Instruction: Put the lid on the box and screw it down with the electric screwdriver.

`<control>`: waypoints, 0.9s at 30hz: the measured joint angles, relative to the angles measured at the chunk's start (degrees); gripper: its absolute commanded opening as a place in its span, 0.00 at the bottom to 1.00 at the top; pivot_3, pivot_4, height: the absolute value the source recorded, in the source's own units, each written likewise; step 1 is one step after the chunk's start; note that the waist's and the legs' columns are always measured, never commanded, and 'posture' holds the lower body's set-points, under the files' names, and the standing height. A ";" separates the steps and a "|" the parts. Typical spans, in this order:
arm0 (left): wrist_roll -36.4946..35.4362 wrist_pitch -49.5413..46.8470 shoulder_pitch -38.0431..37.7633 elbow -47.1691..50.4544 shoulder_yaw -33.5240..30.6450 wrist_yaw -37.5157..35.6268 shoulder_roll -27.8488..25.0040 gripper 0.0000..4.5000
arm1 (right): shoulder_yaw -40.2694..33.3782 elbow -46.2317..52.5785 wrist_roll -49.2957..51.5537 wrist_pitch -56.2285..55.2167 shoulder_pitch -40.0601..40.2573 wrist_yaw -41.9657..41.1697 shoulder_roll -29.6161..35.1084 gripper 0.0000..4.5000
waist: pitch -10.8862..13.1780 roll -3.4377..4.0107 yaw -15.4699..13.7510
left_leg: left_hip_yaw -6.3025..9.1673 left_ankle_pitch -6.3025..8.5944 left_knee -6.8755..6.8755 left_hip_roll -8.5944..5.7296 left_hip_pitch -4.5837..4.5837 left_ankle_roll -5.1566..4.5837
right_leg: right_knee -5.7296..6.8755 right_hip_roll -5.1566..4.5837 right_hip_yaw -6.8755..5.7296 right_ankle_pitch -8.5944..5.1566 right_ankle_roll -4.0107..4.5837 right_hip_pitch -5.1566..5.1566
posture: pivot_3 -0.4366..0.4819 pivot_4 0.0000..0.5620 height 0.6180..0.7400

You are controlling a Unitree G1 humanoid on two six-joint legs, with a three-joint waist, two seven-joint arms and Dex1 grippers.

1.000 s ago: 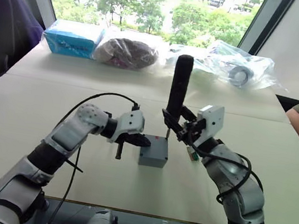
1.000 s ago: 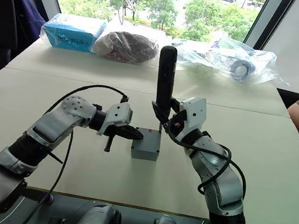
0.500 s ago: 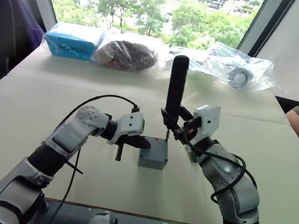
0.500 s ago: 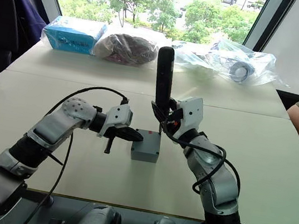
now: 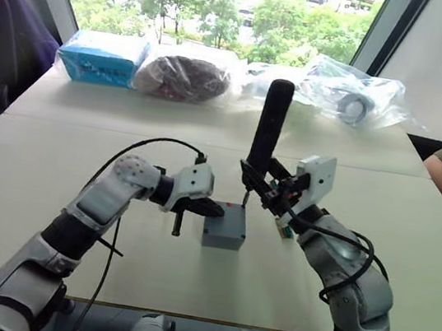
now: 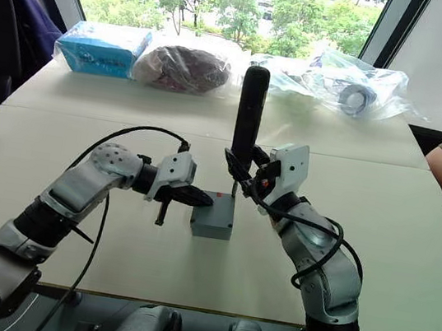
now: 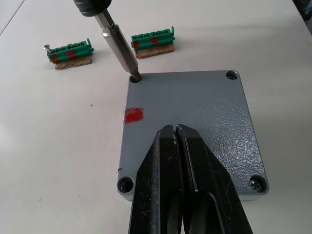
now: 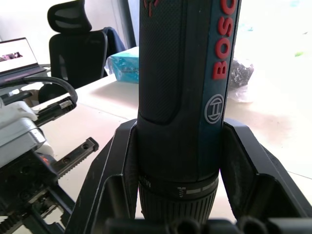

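Keep the driver point(image 5: 267, 131) upright in your right end effector point(image 5: 271, 191)'s grip, bit seated; closed left end effector point(image 7: 176, 146) presses the lid point(image 7: 195, 112) steady.

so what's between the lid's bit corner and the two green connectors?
Bare table; left wrist view. The electric screwdriver bit sits in the lid corner hole, short of the green connectors.

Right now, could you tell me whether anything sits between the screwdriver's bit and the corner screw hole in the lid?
Nothing visible does. The electric screwdriver, held in the right claw, has its bit already seated in a corner hole of the lid. The shut left claw rests on the lid's middle, clear of that corner.
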State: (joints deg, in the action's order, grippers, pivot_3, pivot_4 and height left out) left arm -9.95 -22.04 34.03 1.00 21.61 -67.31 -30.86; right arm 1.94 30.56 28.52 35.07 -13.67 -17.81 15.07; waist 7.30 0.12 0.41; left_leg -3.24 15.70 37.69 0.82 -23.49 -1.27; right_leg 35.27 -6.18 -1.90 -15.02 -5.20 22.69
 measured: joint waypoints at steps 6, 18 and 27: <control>0.00 0.11 0.15 -0.09 -0.06 0.02 0.12 0.00 | -0.21 0.99 1.38 2.03 -1.26 0.51 -0.43 0.39 | 0.25 -0.02 0.37 | -0.02 -0.02 -0.20 -0.03 -0.01 0.02 | -0.06 0.00 0.00 0.00 0.00 0.02 | 0.48 0.27 1.00; 0.00 0.11 0.06 0.03 -0.04 0.07 0.33 0.00 | 1.06 0.81 -1.22 -3.41 1.58 -1.53 -0.09 0.39 | 0.31 -0.03 0.25 | -0.02 -0.08 -0.35 -0.09 0.00 0.10 | -0.15 0.01 0.00 -0.01 0.01 -0.02 | 0.48 0.27 1.00; 0.00 0.10 -0.01 0.06 -0.05 0.09 0.24 0.00 | -0.21 0.40 -0.28 -3.17 1.61 -1.11 -0.19 0.39 | 0.32 -0.04 0.24 | -0.02 -0.08 -0.38 -0.09 0.00 0.10 | -0.16 0.01 -0.01 -0.01 0.01 -0.01 | 0.48 0.27 1.00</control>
State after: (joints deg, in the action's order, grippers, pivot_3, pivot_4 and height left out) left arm -9.95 -21.94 34.02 1.06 21.56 -67.22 -30.62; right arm 1.73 30.97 28.23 31.90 -12.06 -18.92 14.88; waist 7.62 0.07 0.65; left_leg -3.26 15.63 37.31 0.73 -23.49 -1.17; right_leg 35.11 -6.17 -1.91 -15.03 -5.19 22.68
